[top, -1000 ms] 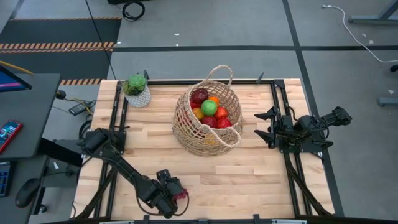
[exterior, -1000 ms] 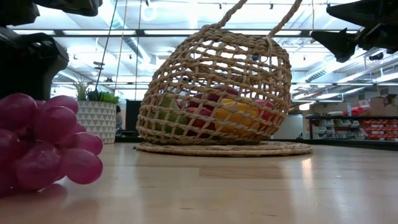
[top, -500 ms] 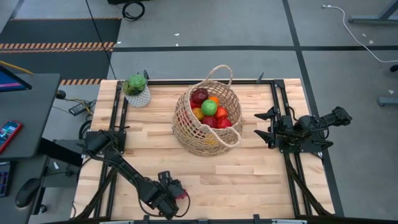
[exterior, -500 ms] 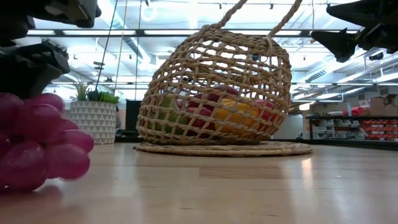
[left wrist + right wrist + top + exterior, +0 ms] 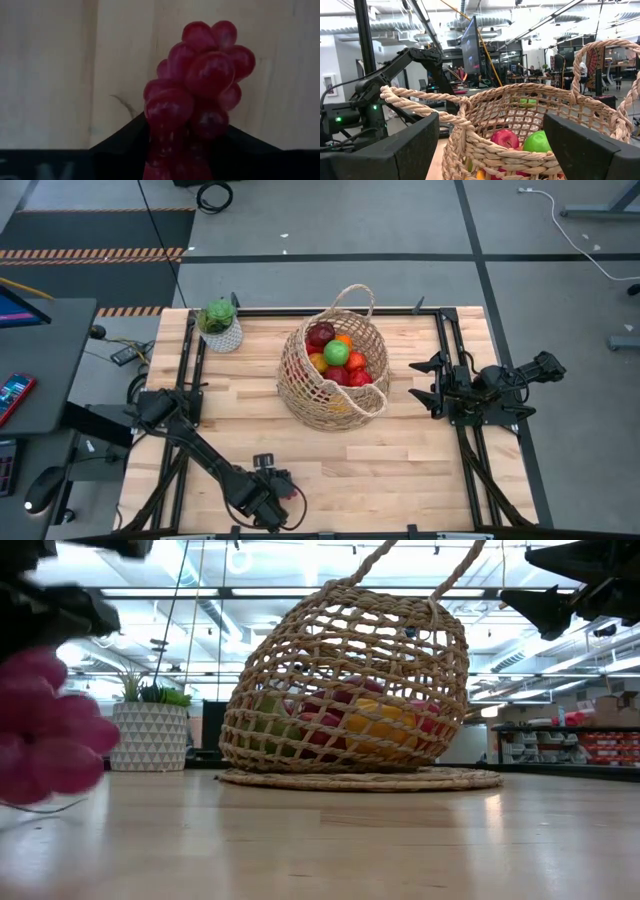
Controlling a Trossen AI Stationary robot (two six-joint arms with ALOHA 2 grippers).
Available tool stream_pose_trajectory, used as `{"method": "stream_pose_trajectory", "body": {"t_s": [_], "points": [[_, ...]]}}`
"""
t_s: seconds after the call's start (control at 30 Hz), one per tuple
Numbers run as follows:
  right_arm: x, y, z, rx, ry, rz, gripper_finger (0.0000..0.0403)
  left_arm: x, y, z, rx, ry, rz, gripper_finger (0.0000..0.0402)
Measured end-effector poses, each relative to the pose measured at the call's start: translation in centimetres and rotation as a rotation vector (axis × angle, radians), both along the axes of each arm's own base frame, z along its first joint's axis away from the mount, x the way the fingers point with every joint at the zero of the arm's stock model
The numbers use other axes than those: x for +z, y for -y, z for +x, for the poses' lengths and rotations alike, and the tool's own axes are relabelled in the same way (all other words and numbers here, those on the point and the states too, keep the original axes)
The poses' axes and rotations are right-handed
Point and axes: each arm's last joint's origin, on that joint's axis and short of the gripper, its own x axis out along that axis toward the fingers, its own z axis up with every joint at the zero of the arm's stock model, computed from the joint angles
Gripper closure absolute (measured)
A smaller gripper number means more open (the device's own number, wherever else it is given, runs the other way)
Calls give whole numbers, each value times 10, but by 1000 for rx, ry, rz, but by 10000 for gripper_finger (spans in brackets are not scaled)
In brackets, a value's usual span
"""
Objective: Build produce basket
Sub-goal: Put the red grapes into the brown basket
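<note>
The purple grape bunch [image 5: 200,85] is at the table's near edge, left of the middle, blurred at the left of the low view [image 5: 45,730]. My left gripper [image 5: 275,490] points steeply down over it and is shut on it. The tan wicker basket [image 5: 300,385] stands mid-table, toward the far side, holding a red apple [image 5: 320,334], a green apple [image 5: 337,352] and other produce. My right gripper [image 5: 428,382] waits open at the table's right side, facing the basket [image 5: 520,100]. My left gripper pinches the grape bunch between its two fingers, coming from above and slanting down. The fingers [image 5: 125,137] close on the bunch's nearer end [image 5: 167,127], and the rest of the bunch sticks out past them. Whether its underside is clear of the wood I cannot tell.
A green plant in a small white pot [image 5: 220,325] stands at the far left corner. Bare wood [image 5: 400,460] lies between the basket and the near edge. Black rails [image 5: 190,380] run along the table's left and right sides.
My left gripper has rolled a little and taken hold of the grape bunch. In the low view the bunch has shifted toward the table's left and its lower end has risen from where it lay on the wood.
</note>
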Motion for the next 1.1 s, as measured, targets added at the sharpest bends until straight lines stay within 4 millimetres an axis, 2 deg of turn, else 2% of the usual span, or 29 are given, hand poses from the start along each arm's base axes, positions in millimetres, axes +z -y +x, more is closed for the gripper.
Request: {"method": "stream_pose_trajectory", "body": {"t_s": [0.3, 0.43, 0.7, 1.1], "points": [[0, 0, 0, 0, 0, 0, 43, 27, -5, 0, -99, -46, 182, 238], [0, 0, 0, 0, 0, 0, 43, 36, -6, 2, -143, 4, 283, 238], [0, 0, 0, 0, 0, 0, 43, 39, -9, 4, -257, 31, 418, 264], [0, 0, 0, 0, 0, 0, 43, 39, -10, 6, -358, 12, 460, 310]]}}
